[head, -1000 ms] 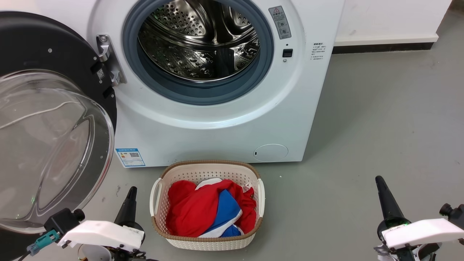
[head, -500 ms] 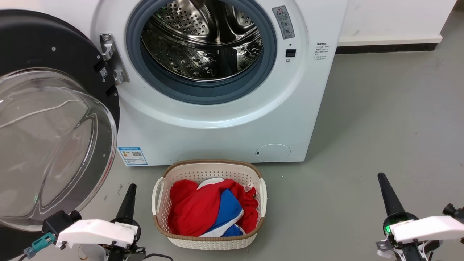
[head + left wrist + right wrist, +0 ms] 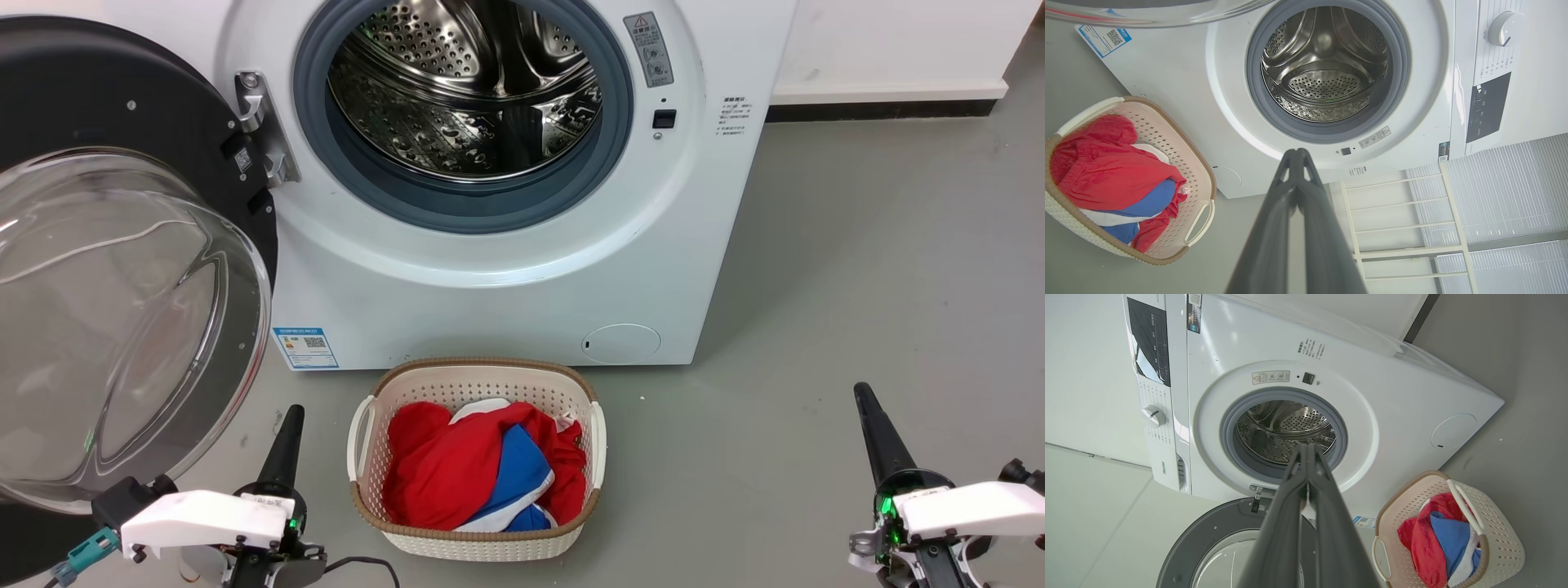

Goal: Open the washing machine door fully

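The white washing machine (image 3: 506, 278) fills the upper head view, its steel drum (image 3: 465, 90) and grey gasket exposed. The washing machine door (image 3: 122, 278) is swung out wide to the left on its hinge (image 3: 261, 131), black ring around a clear glass bowl. My left gripper (image 3: 292, 412) is shut and empty, low on the left just below the door's lower edge, apart from it. At the lower right my right gripper (image 3: 860, 390) is shut and empty above the floor. The left wrist view shows the shut fingertips (image 3: 1297, 152) before the drum (image 3: 1325, 77); the right wrist view shows the door (image 3: 1208, 539) below the machine (image 3: 1290, 428).
A cream laundry basket (image 3: 478, 371) with red, blue and white clothes stands on the grey floor right in front of the machine, between my two arms. A white wall with a dark skirting (image 3: 882, 108) runs at the back right. A white rack (image 3: 1396, 224) stands beside the machine.
The whole head view has shifted slightly, so the camera moved. Both grippers sit a little higher in the view; the door stays swung wide.
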### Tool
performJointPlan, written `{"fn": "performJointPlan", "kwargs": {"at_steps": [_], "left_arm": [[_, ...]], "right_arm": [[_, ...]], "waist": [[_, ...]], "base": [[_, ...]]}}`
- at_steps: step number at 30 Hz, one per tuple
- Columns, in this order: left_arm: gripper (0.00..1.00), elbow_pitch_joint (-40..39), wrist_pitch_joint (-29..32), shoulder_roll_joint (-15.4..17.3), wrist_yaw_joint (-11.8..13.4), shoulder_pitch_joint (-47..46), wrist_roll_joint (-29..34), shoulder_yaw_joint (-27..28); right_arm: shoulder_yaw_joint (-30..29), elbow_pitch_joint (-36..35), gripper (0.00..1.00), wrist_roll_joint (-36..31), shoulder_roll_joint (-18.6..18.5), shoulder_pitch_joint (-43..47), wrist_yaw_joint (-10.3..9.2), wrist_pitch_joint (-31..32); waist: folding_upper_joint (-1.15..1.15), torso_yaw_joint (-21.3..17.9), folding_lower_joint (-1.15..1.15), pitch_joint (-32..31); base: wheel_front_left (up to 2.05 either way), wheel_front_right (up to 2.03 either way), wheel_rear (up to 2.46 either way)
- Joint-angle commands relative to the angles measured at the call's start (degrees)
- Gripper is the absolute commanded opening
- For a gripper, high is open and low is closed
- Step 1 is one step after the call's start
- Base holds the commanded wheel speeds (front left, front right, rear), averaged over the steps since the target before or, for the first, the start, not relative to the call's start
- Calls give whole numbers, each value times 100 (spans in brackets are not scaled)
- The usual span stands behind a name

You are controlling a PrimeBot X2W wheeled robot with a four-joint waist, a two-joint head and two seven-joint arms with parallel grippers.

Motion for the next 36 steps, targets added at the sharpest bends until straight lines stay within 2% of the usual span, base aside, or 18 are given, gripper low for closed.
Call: {"fn": "performJointPlan", "kwargs": {"at_steps": [1, 36], "left_arm": [[0, -12, 25, -15, -43, -124, -123, 58], [0, 183, 367, -352, -384, -244, -1418, 530]], "right_arm": [[-17, -8, 0, 147, -29, -121, 1, 20], [-162, 209, 0, 1702, 7, -295, 0, 292]], "waist": [[0, 6, 0, 1], [0, 147, 0, 20]], "base": [[0, 0, 0], [0, 0, 0]]}}
